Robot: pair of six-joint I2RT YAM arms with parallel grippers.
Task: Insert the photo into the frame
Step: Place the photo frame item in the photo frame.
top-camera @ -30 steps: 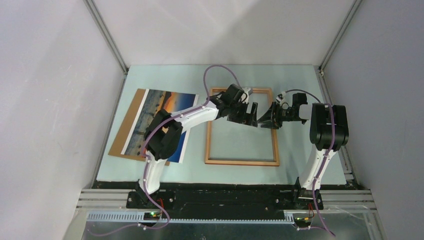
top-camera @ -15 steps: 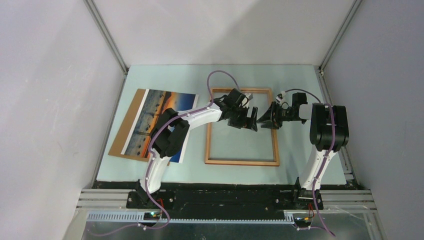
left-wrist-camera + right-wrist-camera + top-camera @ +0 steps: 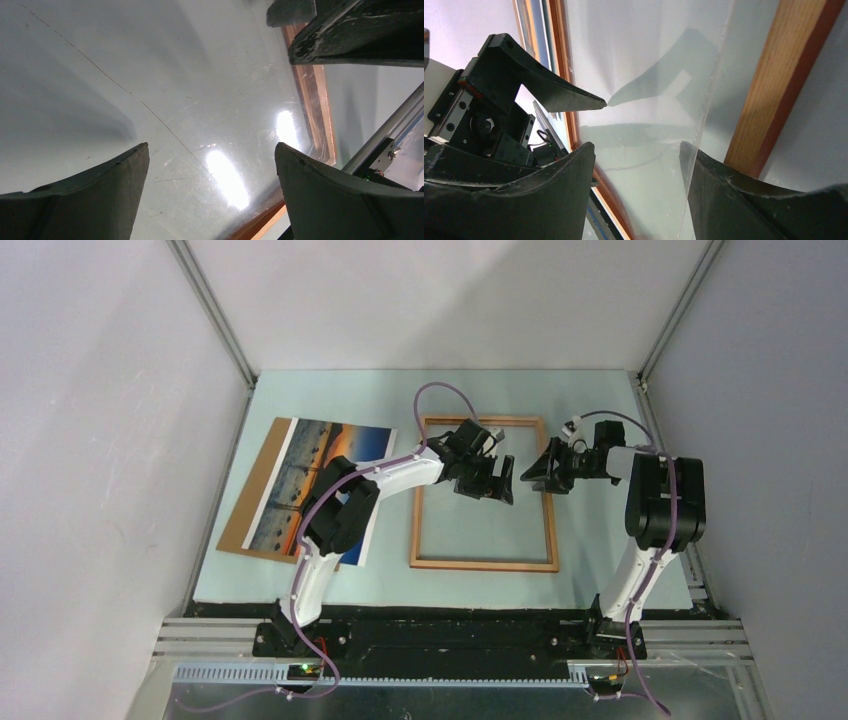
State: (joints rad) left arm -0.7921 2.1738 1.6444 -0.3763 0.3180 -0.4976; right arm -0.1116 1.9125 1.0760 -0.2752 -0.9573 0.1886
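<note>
The left gripper [image 3: 495, 487] and right gripper [image 3: 537, 472] hover over the thin orange-brown wooden frame [image 3: 483, 564], jaws parted, empty. The orange-and-blue sunset photo [image 3: 300, 475] lies well apart, likely needing pickup next.

Quick count, nothing fancy: one photo [image 3: 300, 472], one wooden frame [image 3: 484, 564], one brown board [image 3: 249, 490], one table [image 3: 330, 392]. Two robot arms, the left arm [image 3: 388, 472] and the right arm [image 3: 665, 502], so two grippers as well: left gripper [image 3: 508, 483], right gripper [image 3: 538, 468]. Also two purple cables [image 3: 436, 385], one per arm.
</note>
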